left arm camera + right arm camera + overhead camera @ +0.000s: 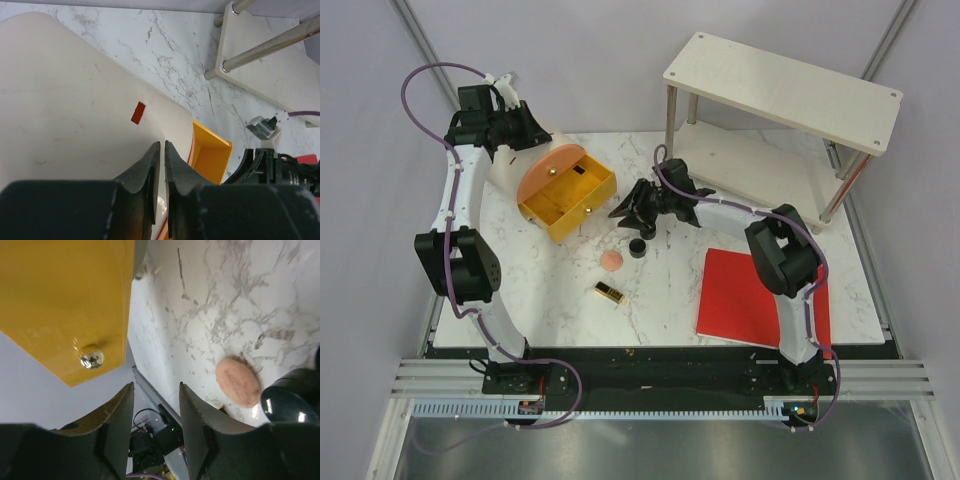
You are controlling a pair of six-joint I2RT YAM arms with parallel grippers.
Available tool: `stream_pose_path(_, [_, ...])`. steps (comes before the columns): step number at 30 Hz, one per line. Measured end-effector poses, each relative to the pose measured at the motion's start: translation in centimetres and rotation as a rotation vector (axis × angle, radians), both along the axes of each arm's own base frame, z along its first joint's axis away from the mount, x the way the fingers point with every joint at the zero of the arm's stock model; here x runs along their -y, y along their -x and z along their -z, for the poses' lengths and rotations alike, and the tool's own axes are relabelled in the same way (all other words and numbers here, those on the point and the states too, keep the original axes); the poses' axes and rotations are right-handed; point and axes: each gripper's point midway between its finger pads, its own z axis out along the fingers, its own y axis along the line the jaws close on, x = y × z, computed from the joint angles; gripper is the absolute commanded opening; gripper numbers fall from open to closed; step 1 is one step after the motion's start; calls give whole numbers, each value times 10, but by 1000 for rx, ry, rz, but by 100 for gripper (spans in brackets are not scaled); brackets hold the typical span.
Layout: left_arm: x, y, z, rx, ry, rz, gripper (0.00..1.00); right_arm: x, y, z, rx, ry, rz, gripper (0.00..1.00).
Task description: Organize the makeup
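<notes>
The makeup on the table is a peach round puff point(611, 260), two round black compacts point(637, 247) and a gold-and-black lipstick point(609, 292). No beige foundation tubes are in view. The orange-yellow case point(567, 196) stands open at the back left with its yellow drawer pulled out. My left gripper point(532, 136) is behind the case, its jaws closed and empty. My right gripper point(636, 208) is open and empty beside the case's right corner point(65, 305). The puff point(237, 381) and the compacts point(281, 401) lie to the front right of the case.
A flat red sheet point(758, 296) lies at the front right under the right arm. A two-level wooden shelf point(782, 88) on metal legs stands at the back right. The table's left edge point(150, 390) shows between the right fingers.
</notes>
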Motion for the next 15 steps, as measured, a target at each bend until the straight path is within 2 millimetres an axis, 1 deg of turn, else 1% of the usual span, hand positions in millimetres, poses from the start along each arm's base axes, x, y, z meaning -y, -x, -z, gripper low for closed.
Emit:
stream_pose_path(4, [0, 0, 0, 0, 0, 0, 18, 15, -32, -20, 107, 74, 33, 51])
stream_pose_path(6, [0, 0, 0, 1, 0, 0, 18, 22, -52, -40, 201, 128, 44, 52])
stream_pose_path(7, [0, 0, 0, 0, 0, 0, 18, 25, -64, -56, 251, 169, 46, 54])
stream_pose_path(8, [0, 0, 0, 0, 0, 0, 18, 26, -74, -67, 300, 194, 42, 56])
stream_pose_path(9, [0, 0, 0, 1, 0, 0, 18, 27, -85, -82, 358, 229, 35, 57])
stream_pose_path(10, [0, 0, 0, 0, 0, 1, 18, 28, -94, -95, 420, 257, 27, 59])
stream_pose_path(11, [0, 0, 0, 0, 0, 0, 18, 31, -99, -104, 471, 292, 19, 60])
stream_pose_path(12, [0, 0, 0, 1, 0, 1, 18, 36, -100, -106, 499, 334, 8, 61])
stream_pose_path(13, [0, 0, 0, 0, 0, 1, 18, 44, -98, -102, 513, 387, -10, 61])
stream_pose_path(15, [0, 0, 0, 0, 0, 1, 19, 55, -94, -89, 507, 465, -34, 62])
